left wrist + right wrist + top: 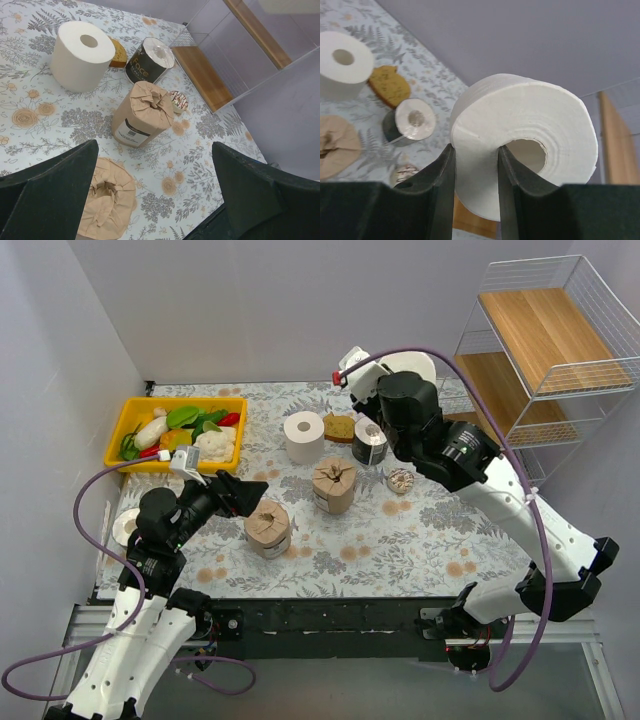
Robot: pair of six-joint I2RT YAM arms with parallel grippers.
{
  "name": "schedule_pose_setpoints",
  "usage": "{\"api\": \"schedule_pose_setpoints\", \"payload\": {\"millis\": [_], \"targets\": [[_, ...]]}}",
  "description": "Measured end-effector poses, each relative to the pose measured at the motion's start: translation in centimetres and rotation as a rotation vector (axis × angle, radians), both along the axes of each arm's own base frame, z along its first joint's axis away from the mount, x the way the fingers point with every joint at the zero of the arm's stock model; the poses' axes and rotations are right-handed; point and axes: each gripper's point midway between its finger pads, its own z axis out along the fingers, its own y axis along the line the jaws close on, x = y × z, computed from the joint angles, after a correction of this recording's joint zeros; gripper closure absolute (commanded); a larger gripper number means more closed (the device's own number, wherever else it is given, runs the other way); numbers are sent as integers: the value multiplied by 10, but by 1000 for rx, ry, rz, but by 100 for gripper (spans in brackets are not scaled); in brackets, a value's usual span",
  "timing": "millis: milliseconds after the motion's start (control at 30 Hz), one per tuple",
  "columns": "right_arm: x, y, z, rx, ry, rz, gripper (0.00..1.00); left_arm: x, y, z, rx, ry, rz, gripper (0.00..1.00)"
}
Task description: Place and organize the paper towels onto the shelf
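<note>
My right gripper (475,160) is shut on a plain white paper towel roll (530,130), one finger in its core and one on its outer wall. It holds the roll in the air left of the white wire shelf (540,350); in the top view the roll (412,365) shows above the gripper (398,382). My left gripper (155,167) is open and empty beside a brown-wrapped roll (107,205). On the table stand a second brown-wrapped roll (142,115), a white roll (80,55) and a dark-labelled roll (149,65). Another white roll (127,527) lies at the table's left edge.
A yellow bin (122,435) of toy vegetables stands at the back left. A brown bread slice (338,427) lies between the white and dark-labelled rolls. A small round disc (400,480) lies right of the second brown roll. The shelf's wooden boards (545,335) carry nothing.
</note>
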Motion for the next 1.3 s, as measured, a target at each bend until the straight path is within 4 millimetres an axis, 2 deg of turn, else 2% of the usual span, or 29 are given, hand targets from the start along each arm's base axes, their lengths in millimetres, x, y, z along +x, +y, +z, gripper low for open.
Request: {"api": "schedule_pose_setpoints", "payload": {"millis": [100, 167, 367, 433, 467, 567, 733, 933, 1133, 1300], "targets": [[15, -16, 30, -64, -117, -30, 88, 0, 1, 0, 0, 0, 4, 2], [28, -34, 49, -91, -178, -71, 87, 0, 1, 0, 0, -1, 5, 2], [66, -125, 115, -85, -307, -283, 87, 0, 1, 0, 0, -2, 6, 2], [70, -150, 122, -94, -328, -343, 86, 0, 1, 0, 0, -2, 6, 2], [72, -162, 124, -96, -331, -364, 86, 0, 1, 1, 0, -2, 6, 2], [81, -181, 121, -90, -324, -385, 85, 0, 1, 0, 0, -2, 9, 2], [104, -203, 111, -67, -299, -414, 80, 0, 2, -1, 2, 3, 10, 2], [128, -211, 91, -68, -256, -419, 73, 1, 2, -1, 2, 4, 13, 2], [131, -231, 97, -44, -275, -448, 58, 2, 2, -2, 4, 8, 15, 2], [138, -245, 100, -29, -299, -472, 50, 3, 2, -5, 7, 19, 18, 2]]}}
